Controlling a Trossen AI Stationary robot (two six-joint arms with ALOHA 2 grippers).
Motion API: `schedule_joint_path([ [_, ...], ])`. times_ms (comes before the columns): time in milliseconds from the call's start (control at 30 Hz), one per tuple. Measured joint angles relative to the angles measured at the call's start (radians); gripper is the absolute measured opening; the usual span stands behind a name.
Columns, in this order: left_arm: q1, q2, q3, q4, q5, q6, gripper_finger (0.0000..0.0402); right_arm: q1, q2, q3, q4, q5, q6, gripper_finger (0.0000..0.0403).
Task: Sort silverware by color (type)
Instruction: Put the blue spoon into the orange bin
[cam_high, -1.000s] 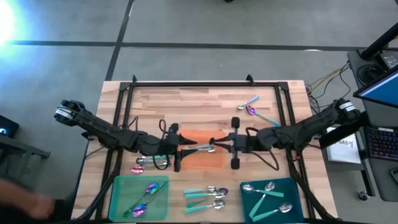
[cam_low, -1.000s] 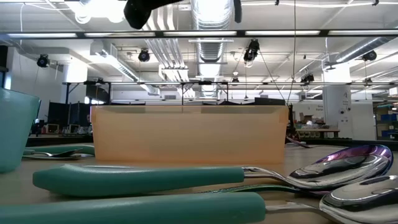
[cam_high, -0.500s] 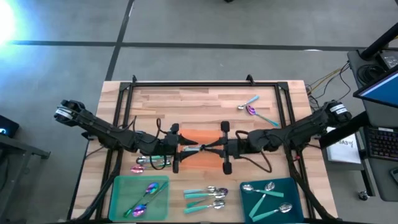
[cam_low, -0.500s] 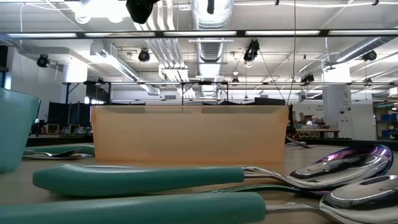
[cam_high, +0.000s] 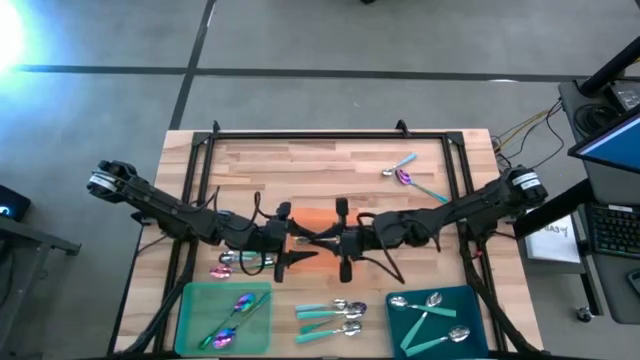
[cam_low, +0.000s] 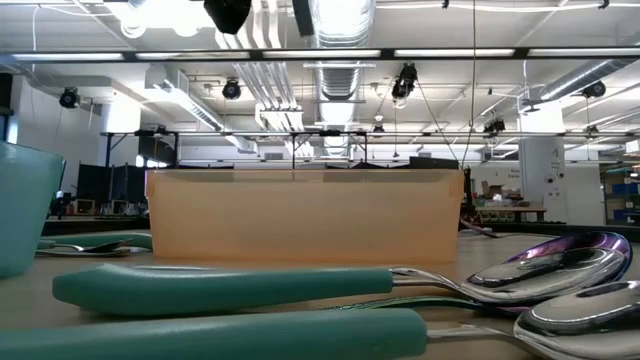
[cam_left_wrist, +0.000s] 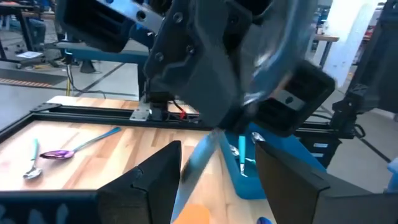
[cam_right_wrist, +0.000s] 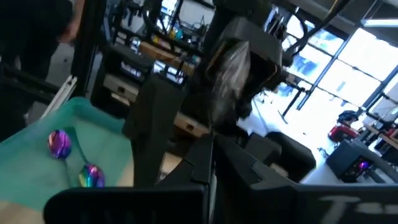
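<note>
**Four cameras, three sharing a centre**

The high view looks straight down from well above the wooden table (cam_high: 320, 160), taking in both arms. The low view sits at tabletop level, very near teal-handled spoons (cam_low: 230, 290), facing the orange tray (cam_low: 305, 215) and the room beyond. Each wrist view looks forward past its own fingers at the opposing arm, close up. All views but the right wrist view share the orange tray area mid-table.

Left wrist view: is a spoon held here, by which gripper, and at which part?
The right gripper is shut on a spoon, on its slim stem; which end cannot be told. The left gripper stands open around it.
</note>
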Motion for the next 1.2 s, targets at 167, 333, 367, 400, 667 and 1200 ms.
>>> schedule_joint_path([
  [167,0.000,0.000,-0.001,-0.012,-0.023,0.000,0.0169,-0.002,0.017,0.011,-0.008,0.004,-0.002,0.0006],
  [333,0.001,0.000,-0.001,-0.011,-0.028,-0.003,0.0085,-0.002,0.006,0.010,-0.006,0.001,-0.003,0.0007],
  [367,0.002,0.000,-0.001,-0.012,-0.030,-0.004,0.0061,-0.002,0.004,0.010,-0.007,-0.001,-0.001,0.0007],
  [400,0.004,0.000,-0.001,-0.012,-0.030,-0.006,0.0035,-0.002,0.004,0.010,-0.006,0.005,-0.004,0.0007],
  [667,0.013,0.002,-0.002,-0.065,-0.079,-0.048,0.0015,-0.003,-0.008,0.013,-0.116,0.048,0.026,0.0013],
  [1200,0.050,0.004,-0.001,-0.384,-0.110,-0.250,0.0018,-0.002,-0.176,0.010,-0.836,0.102,0.457,0.0108],
])
